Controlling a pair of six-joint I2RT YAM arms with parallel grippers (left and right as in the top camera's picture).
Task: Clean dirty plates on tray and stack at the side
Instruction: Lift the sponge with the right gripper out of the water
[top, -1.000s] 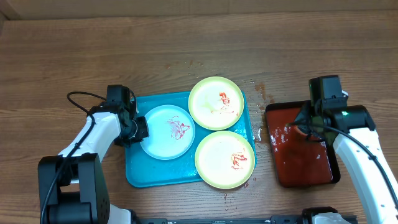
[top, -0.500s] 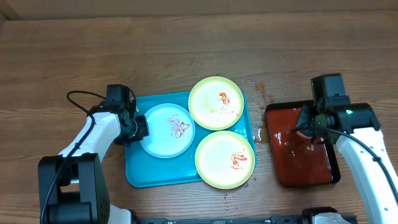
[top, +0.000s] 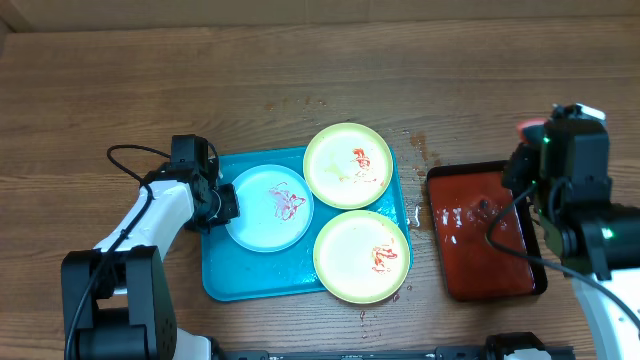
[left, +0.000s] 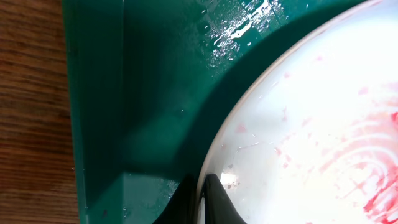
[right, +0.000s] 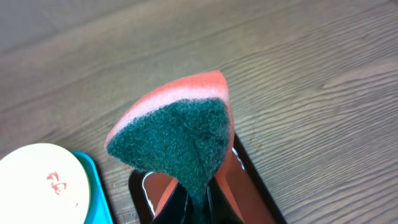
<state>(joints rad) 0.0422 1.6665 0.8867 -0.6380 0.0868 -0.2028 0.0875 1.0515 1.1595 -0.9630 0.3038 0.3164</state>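
The three dirty plates lie on the turquoise tray (top: 222, 282), which sits on the wooden table (top: 120, 80) a little left of its middle. Seen from above, the pale blue plate (top: 268, 210) fills the 9 o'clock part of the tray. Its centre carries thin red sauce lines. One green-rimmed plate (top: 348, 165) is at 1 o'clock with a red smear near its middle, and its far edge goes over the tray rim. The second green-rimmed plate (top: 362, 256) is at 5 o'clock, also with a red smear. It touches or slightly overlaps the other green-rimmed plate.

The left gripper (left: 200, 198) is at 9 o'clock of the pale blue plate. In the left wrist view its two dark fingertips are closed on the plate's rim, one above and one below, and small water drops shine on the tray floor nearby.

At 3 o'clock of the turquoise tray, just beside it, lies a dark red tray (top: 485, 240) with a black rim and a wet surface. The right gripper (right: 196, 202) is raised above its 1 o'clock corner. It is clamped on a sponge (right: 177, 140), pink-orange with a dark green scrubbing face. Small drops and specks are scattered on the table between the two trays.
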